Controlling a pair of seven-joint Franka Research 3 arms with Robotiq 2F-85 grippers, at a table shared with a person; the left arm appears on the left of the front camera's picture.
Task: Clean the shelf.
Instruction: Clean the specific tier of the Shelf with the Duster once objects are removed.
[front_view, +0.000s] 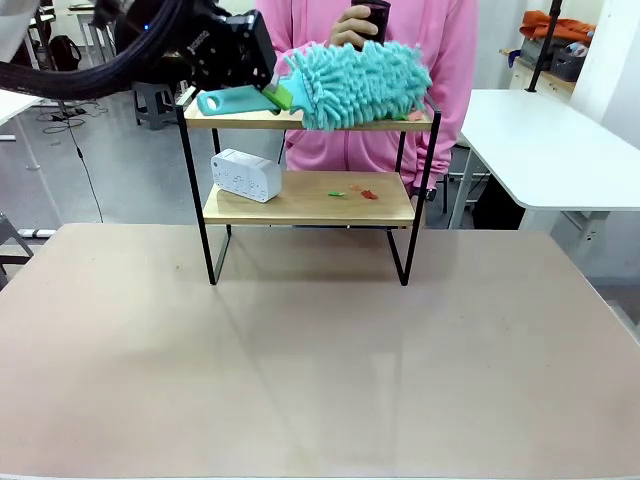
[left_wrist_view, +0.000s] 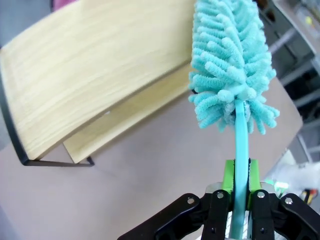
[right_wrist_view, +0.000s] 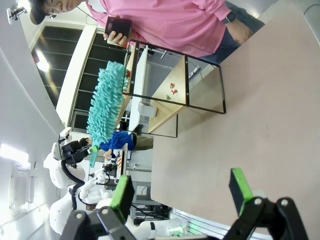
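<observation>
The shelf (front_view: 310, 200) stands at the far middle of the table, with two wooden boards in a black frame. My left gripper (front_view: 279, 95) is at the left end of the top board, shut on the handle of a fluffy teal duster (front_view: 355, 85). The duster's head lies over the right half of the top board; I cannot tell whether it touches. In the left wrist view the handle (left_wrist_view: 241, 160) runs up between the green pads (left_wrist_view: 228, 176) to the duster head (left_wrist_view: 230, 65), beside the top board (left_wrist_view: 95, 75). My right gripper (right_wrist_view: 181, 192) is open and holds nothing, far from the shelf (right_wrist_view: 175, 95).
A white power strip (front_view: 245, 175) sits on the left of the lower board, and small red and green scraps (front_view: 360, 192) lie right of its middle. A person in pink (front_view: 440, 40) stands behind the shelf holding a dark cup (front_view: 372, 18). A white table (front_view: 560, 140) is at the back right.
</observation>
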